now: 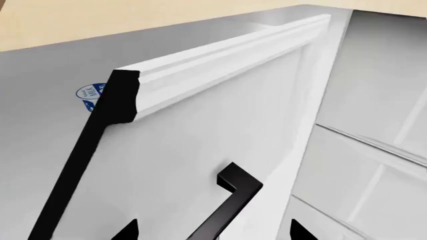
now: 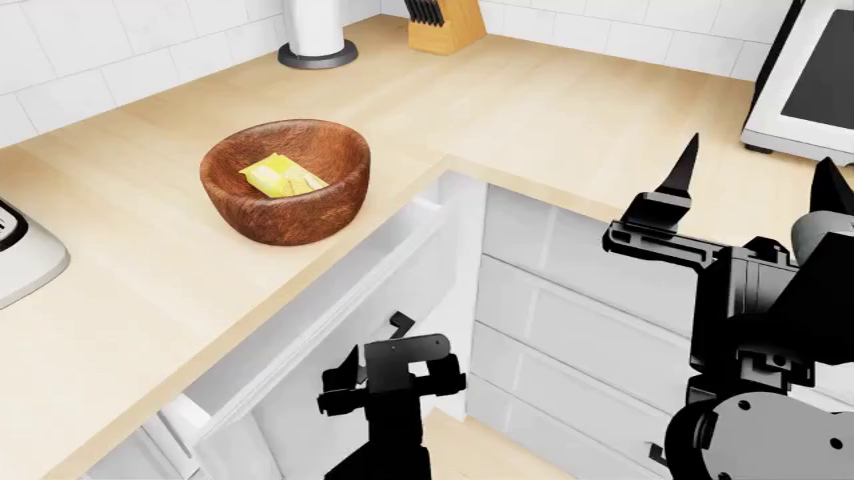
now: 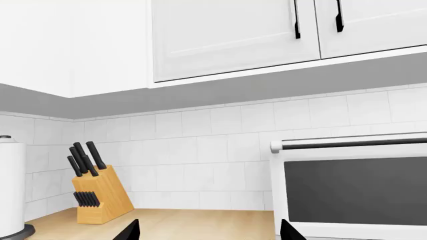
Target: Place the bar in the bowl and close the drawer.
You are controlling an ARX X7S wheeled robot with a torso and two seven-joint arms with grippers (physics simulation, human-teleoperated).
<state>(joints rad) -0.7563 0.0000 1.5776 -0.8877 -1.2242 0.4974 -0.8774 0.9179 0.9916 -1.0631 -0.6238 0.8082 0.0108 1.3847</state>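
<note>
**Bar in bowl, drawer left to shut**

Nearest: left pincer (image 2: 391, 375), tips spread, empty, just off the drawer (image 2: 350, 300) front by its black handle (image 1: 230, 197). Drawer is partly open; prob. rigid, slides easily, so push the flat front. Right pincer (image 2: 754, 180) spread, raised. Farther on the surface (image 2: 120, 300): bowl (image 2: 287, 180) holding the bar (image 2: 280, 177). Only the left wrist view shows a blue-labelled item (image 1: 89, 95) inside the drawer.

Light: bright, even, diffuse render.
Shadow: soft one beside the bowl (image 2: 286, 180).
Focus: sharp throughout, no glare.
</note>
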